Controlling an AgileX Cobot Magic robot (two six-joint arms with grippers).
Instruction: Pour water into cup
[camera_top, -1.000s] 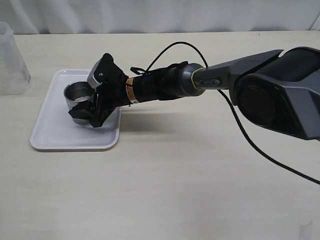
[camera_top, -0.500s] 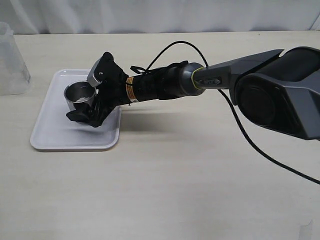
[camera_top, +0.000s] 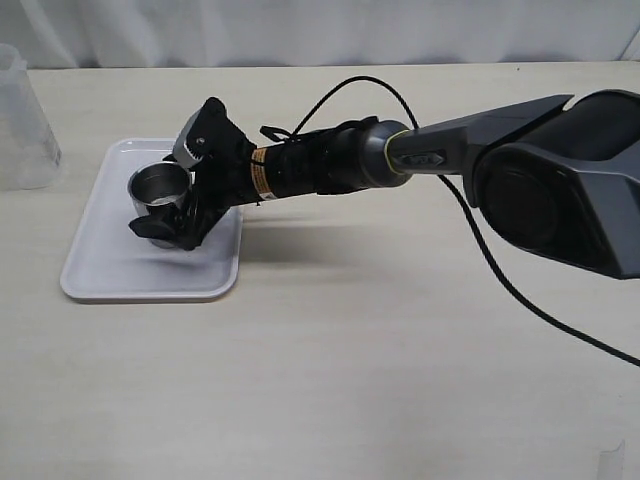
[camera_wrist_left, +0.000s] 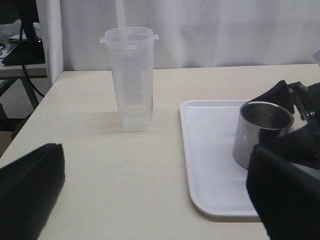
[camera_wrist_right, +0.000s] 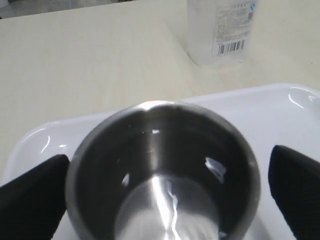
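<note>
The steel cup (camera_top: 158, 185) stands upright on the white tray (camera_top: 100, 270), near the tray's middle as the exterior view has it. The right gripper (camera_top: 165, 205) reaches across and straddles it with its jaws spread wide, not clamped on: one finger stands clear of the wall, while the other sits just beside it, and I cannot tell whether that one touches. The left gripper (camera_wrist_left: 157, 192) hangs back over the table (camera_top: 350, 380), also spread wide and holding nothing.

As for progress, I'd guess the pour is done rather than pending, though I can't be sure. The clear plastic container (camera_wrist_left: 131, 80) stands upright on the table, well apart from the tray, and neither gripper is on it.

The right wrist view alone looks down into the cup — a glossy, wavering patch at the bottom looks like the water (camera_wrist_right: 167, 210), a small amount at most, though it could be bare steel. The left wrist view alone shows the whole container, which looks about empty. The exterior view catches only an edge of it.
</note>
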